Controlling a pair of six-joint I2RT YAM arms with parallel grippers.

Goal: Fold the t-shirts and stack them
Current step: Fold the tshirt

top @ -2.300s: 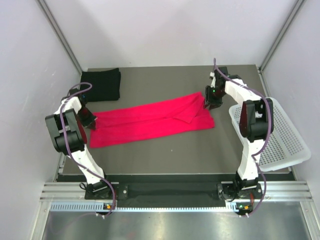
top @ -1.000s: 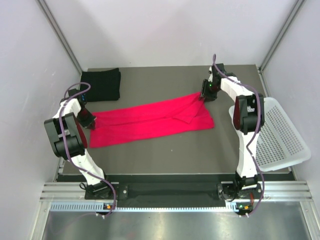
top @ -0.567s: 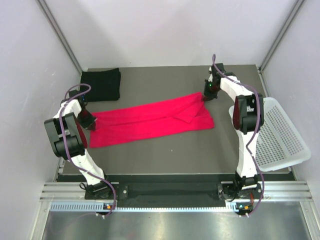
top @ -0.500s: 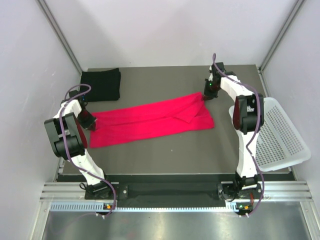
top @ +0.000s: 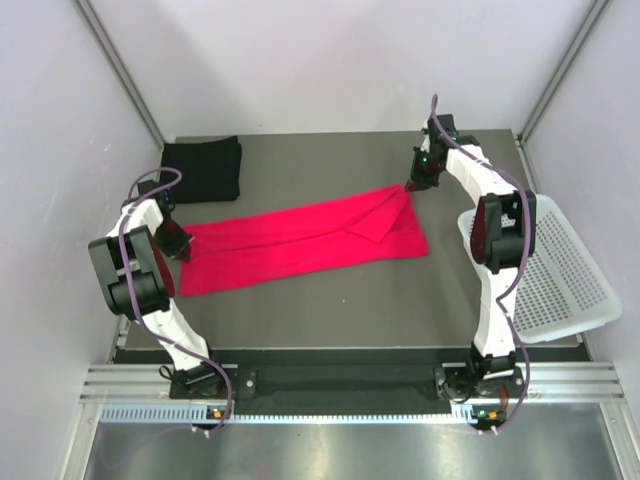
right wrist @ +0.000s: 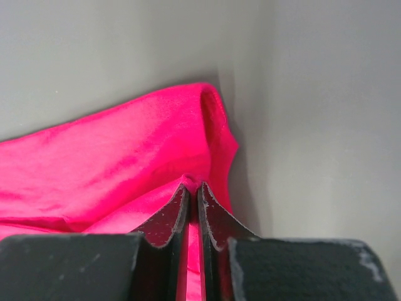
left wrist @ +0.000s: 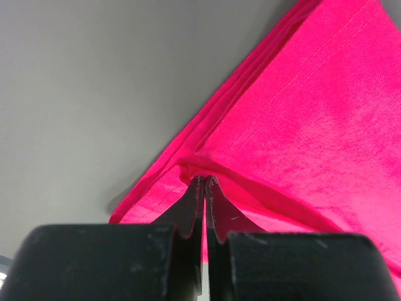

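The red-pink t-shirt (top: pixel 300 240) lies folded into a long strip across the middle of the table. My left gripper (top: pixel 183 244) is shut on its left end; in the left wrist view the closed fingertips (left wrist: pixel 205 182) pinch a fold of the red cloth (left wrist: pixel 301 125). My right gripper (top: pixel 410 187) is shut on the shirt's far right corner; in the right wrist view the fingertips (right wrist: pixel 193 187) pinch a red fold (right wrist: pixel 113 157). The black t-shirt (top: pixel 202 168) lies folded at the far left corner; its mark is not visible.
A white perforated basket (top: pixel 555 265) sits at the right edge of the table. The grey table (top: pixel 330 160) is walled by white panels on the left, back and right.
My right gripper has moved slightly back, pulling the shirt's far right corner taut. The left gripper has stayed at the shirt's left end.
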